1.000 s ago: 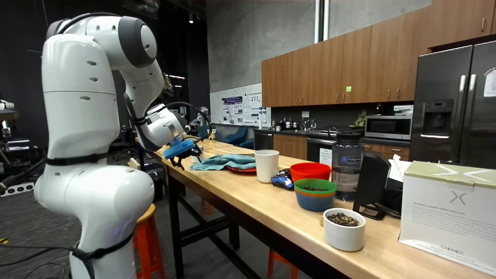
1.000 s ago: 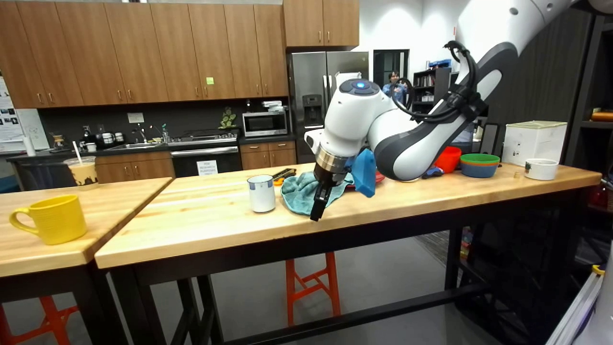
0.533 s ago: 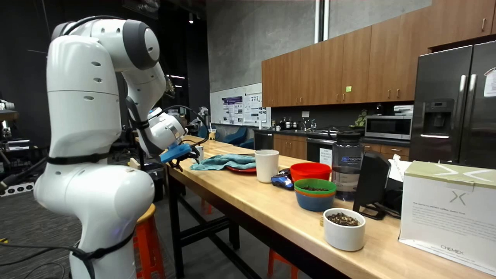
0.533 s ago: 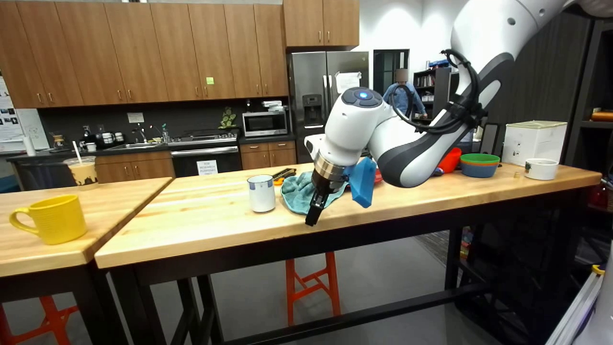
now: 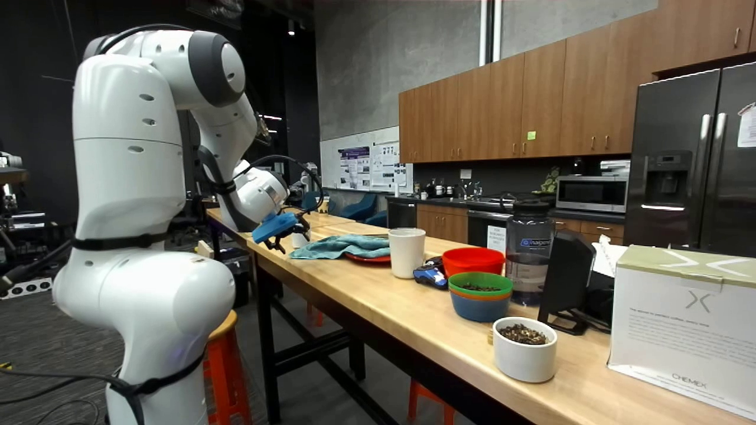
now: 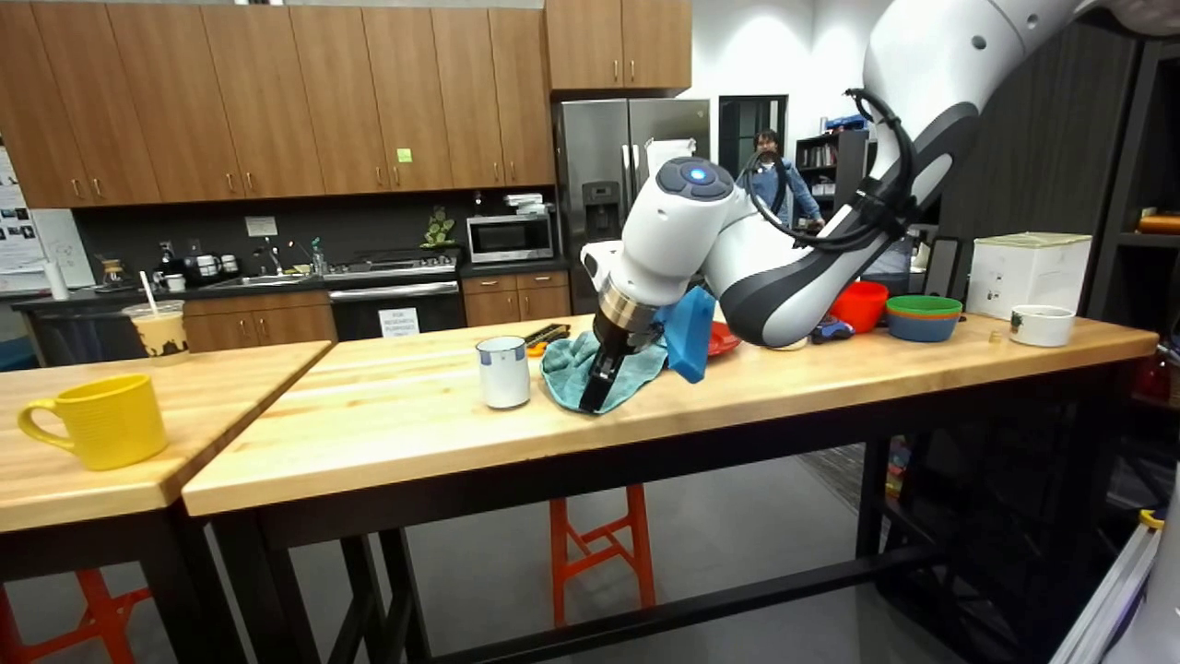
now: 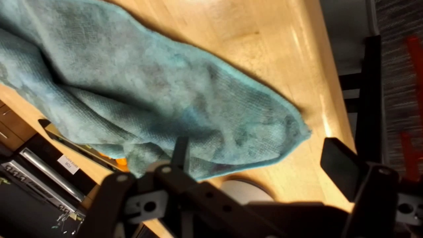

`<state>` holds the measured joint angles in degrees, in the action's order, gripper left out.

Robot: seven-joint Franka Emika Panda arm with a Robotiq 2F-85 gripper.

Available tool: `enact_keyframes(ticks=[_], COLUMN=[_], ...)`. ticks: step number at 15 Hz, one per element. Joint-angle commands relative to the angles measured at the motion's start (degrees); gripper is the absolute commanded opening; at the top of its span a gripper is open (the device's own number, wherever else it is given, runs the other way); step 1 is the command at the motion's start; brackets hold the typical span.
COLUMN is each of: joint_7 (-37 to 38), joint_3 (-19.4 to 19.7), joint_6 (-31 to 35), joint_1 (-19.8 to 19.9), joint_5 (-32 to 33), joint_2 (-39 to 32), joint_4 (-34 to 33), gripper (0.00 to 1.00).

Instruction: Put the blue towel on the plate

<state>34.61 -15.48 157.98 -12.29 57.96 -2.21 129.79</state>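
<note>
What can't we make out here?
Red plate: exterior view, mostly hidden by the towel.
Rest of towel: wrist view, cut off by left and top edges.
White mug: wrist view, mostly hidden by the end effector.
Dark item with orange part: exterior view, too small to identify.

1. The wooden worktop carries the blue towel near its robot-side long edge, partly over a red plate.
2. A white mug stands between the towel and one short edge.
3. Towards the opposite short edge stand a white cup, red bowl, stacked bowls and bottle.
4. There, a white ramekin sits towards the robot-side corner; a white box, towards the far corner.
</note>
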Motion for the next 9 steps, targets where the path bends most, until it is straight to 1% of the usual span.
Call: enact_keyframes(ticks=[1, 6, 7, 9], joint_7=[0.9, 1.6, 2.3, 6.0], joint_3=[0.6, 0.3, 0.4, 0.8], joint_6=[0.3, 0.5, 0.5, 0.3], joint_1=[0.5, 0.3, 0.2, 0.0], joint_5=[3.1, 2.6, 3.2, 7.0], joint_2=[-0.8, -1.5, -1.7, -1.8], joint_4=[-1.9, -0.9, -0.9, -1.3], gripper=[1.0, 1.0, 1.0, 1.0])
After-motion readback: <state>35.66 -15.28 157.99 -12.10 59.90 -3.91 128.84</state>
